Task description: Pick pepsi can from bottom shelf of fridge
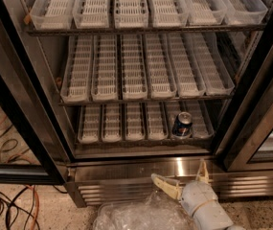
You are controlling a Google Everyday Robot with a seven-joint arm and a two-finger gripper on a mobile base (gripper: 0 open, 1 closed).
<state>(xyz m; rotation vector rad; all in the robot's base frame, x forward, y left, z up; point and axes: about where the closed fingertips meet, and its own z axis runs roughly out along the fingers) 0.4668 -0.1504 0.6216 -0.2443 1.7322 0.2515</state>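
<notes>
Pepsi can (182, 124) stands upright in the fifth lane from the left on the bottom shelf (113, 122) of the fridge (126, 169), near the front. The gripper (177, 170) hangs open below it, before the steel base. Rising carelessly, a finger could catch the shelf's front edge or knock the can over backward.
</notes>
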